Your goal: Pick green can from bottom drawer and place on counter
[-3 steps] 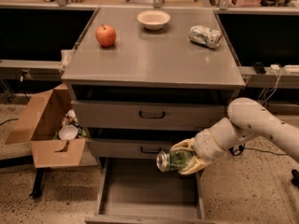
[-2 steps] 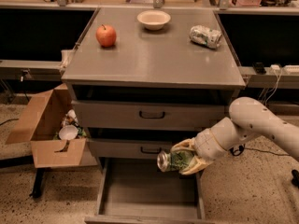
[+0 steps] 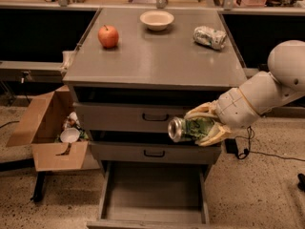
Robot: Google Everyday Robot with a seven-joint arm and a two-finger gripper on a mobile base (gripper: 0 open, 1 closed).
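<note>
My gripper (image 3: 202, 126) is shut on the green can (image 3: 189, 128), holding it sideways with its silver end facing left. It hangs in front of the two upper drawer fronts, at the cabinet's right side, below the counter's (image 3: 157, 56) front edge. The bottom drawer (image 3: 152, 194) is pulled open beneath it, its grey floor bare. My white arm (image 3: 267, 89) reaches in from the right.
On the counter sit a red apple (image 3: 108, 36), a white bowl (image 3: 157, 19) and a pale crushed can (image 3: 209, 36). An open cardboard box (image 3: 45, 128) with rubbish stands on the floor to the left. A cable (image 3: 267, 154) lies on the floor to the right.
My gripper has lifted the green can upward and a little to the right, from above the open bottom drawer to the height of the upper drawer fronts.
</note>
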